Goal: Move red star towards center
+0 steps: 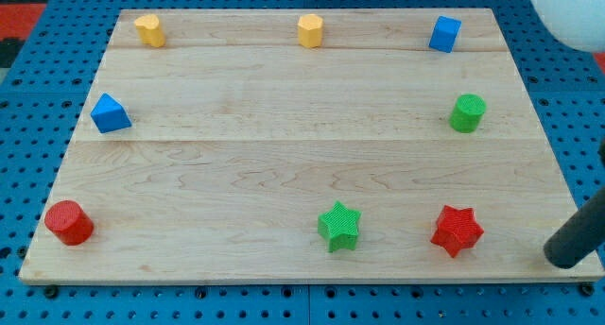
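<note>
Presently, camera view, 1 frame, contents as follows.

Item 1: wooden counter (284, 155), pale boards, on a blue pegboard.

Item 2: red star (458, 230), the task's thing, at the view's bottom right, near the counter's lower edge and well apart from the centre.

Item 3: my tip (564, 256), a dark rod entering from the view's right edge, at the counter's bottom-right corner, to the right of the red star and not touching it. End effector: a plain rod, so nothing to spread or pinch; it holds nothing.

Item 4: green star (339, 226), to the left of the red star, on the same row.

Item 5: green cylinder (467, 112), above the red star.

Risks, as judged:
- A straight leftward push from this side would likely drive the red star into the green star, not toward the centre.
- An off-centre contact on a star point could spin the block and let it slip past my tip.
- A push angled too steeply upward may carry it toward the green cylinder.
</note>
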Controlling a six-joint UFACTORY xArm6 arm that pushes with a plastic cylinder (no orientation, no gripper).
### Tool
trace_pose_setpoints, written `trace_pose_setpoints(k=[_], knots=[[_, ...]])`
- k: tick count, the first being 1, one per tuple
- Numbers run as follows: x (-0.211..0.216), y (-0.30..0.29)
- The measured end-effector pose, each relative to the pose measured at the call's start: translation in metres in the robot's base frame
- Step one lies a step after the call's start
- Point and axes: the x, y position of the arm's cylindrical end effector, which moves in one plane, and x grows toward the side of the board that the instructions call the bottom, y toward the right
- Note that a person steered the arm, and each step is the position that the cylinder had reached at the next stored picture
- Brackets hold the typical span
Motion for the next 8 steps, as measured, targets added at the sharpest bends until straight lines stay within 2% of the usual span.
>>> trace_pose_setpoints(k=[2, 3, 4, 5, 6, 8], knots=[[-0.036, -0.097], [-0.035, -0.105], [-0.037, -0.061], [-0.059, -0.052], [-0.06, -0.087], [-0.043, -0.101]])
